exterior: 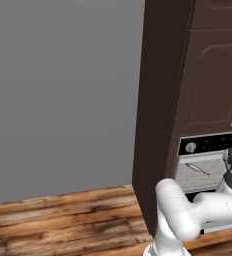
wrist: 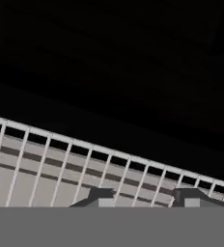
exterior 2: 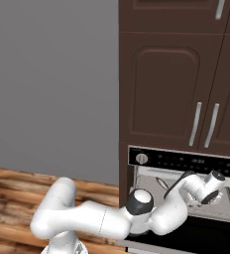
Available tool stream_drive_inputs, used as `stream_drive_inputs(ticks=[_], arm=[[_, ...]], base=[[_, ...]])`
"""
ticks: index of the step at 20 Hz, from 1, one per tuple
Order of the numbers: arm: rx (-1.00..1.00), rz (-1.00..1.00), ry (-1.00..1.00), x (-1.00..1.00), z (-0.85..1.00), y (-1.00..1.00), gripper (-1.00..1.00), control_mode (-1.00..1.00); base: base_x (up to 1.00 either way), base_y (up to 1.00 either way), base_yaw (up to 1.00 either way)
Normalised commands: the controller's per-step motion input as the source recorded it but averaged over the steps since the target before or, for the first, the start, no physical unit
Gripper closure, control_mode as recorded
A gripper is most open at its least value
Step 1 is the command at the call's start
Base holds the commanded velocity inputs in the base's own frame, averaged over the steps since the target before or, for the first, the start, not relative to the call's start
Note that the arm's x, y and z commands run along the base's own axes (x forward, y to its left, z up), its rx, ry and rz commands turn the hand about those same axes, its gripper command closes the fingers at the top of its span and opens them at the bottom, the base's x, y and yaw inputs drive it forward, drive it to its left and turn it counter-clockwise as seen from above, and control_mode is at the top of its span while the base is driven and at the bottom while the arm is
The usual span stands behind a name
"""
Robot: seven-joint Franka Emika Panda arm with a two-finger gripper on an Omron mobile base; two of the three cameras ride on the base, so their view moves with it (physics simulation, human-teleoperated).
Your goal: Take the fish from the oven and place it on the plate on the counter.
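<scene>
The oven (exterior: 208, 172) is set in dark brown cabinetry, with a black control panel and a round silver knob (exterior: 190, 147). The fish (exterior: 197, 168), slim and grey, lies on the wire rack (wrist: 46, 169) inside the oven and also appears as the fish (exterior 2: 161, 184) in the right base view. My arm reaches into the oven, its hand (exterior 2: 209, 187) to the right of the fish and apart from it. My gripper (wrist: 145, 198) hangs just above the rack, jaws apart, nothing between the fingertips (wrist: 100, 195). The plate and the counter are out of view.
Tall dark brown cabinet doors with silver handles (exterior 2: 196, 124) rise above the oven. A grey wall (exterior: 63, 100) and a wooden floor (exterior: 63, 220) lie to the left. The oven's interior behind the rack is light grey.
</scene>
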Motion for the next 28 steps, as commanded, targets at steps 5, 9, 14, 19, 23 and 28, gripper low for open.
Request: stream_drive_inputs(ticks=[5,9,14,19,23,28], arm=[[0.00,0.03,0.33,-1.00,-1.00,-0.07,-1.00,-1.00],[0.01,0.04,0.32,-1.00,-1.00,-0.08,-1.00,-1.00],[0.04,0.04,0.26,-1.00,-0.90,-0.05,-1.00,-1.00],[0.14,0.04,-0.04,-1.00,-0.20,-0.05,-1.00,-1.00],[0.11,0.02,-0.30,-1.00,0.30,-0.01,-1.00,-1.00],[0.04,0.01,-0.36,-0.80,0.96,0.07,-1.00,-1.00]], base=[[0.00,0.00,0.00],[0.00,0.00,0.00],[0.00,0.00,0.00],[0.00,0.00,0.00],[0.00,0.00,0.00],[0.00,0.00,0.00]])
